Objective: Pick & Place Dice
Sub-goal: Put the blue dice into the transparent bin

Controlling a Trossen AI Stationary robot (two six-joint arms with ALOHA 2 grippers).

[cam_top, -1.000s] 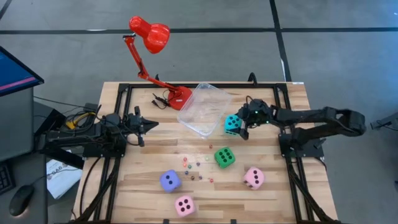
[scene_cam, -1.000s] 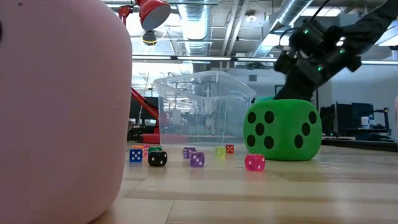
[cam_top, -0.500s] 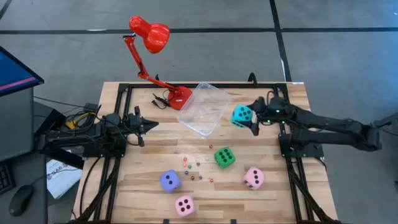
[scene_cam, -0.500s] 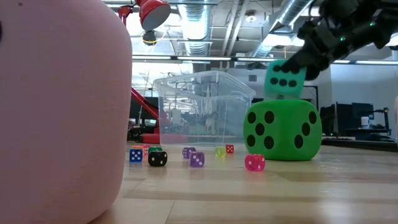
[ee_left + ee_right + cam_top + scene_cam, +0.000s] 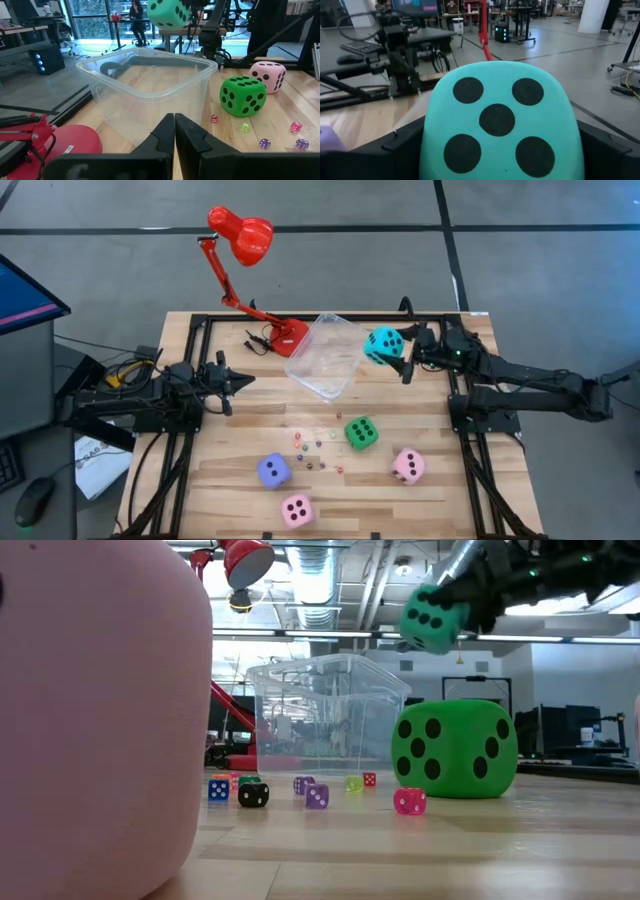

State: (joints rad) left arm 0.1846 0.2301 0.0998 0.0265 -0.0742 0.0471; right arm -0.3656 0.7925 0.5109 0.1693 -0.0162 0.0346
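Surface: wooden surface (image 5: pixel 230 480) with black frame rails, grey floor around it; an open workshop shows behind in the low view.
Right gripper: right gripper (image 5: pixel 398 352) clenched on the cyan die (image 5: pixel 383 343), held in the air just beside the tub's edge nearest the right arm; five pips face the right wrist camera.
Left gripper: left gripper (image 5: pixel 240 381) closed on nothing, parked at the left side of the surface, pointing toward the tub.
Tub: clear tub (image 5: pixel 322 358) stands at the back centre, next to the lamp's base.
Green die: green die (image 5: pixel 361 432) rests mid-surface, apart from the tub.
Pink dice: pink die (image 5: pixel 407 466) lies near the green one, toward the right arm's side; second pink die (image 5: pixel 296 510) sits at the front edge.
Purple die: purple die (image 5: pixel 273 470) rests just beside the front pink one.
Tiny dice: tiny dice (image 5: pixel 312 449) scattered between the purple and green dice.
Lamp: red lamp (image 5: pixel 240 236) leans out beyond the back edge.
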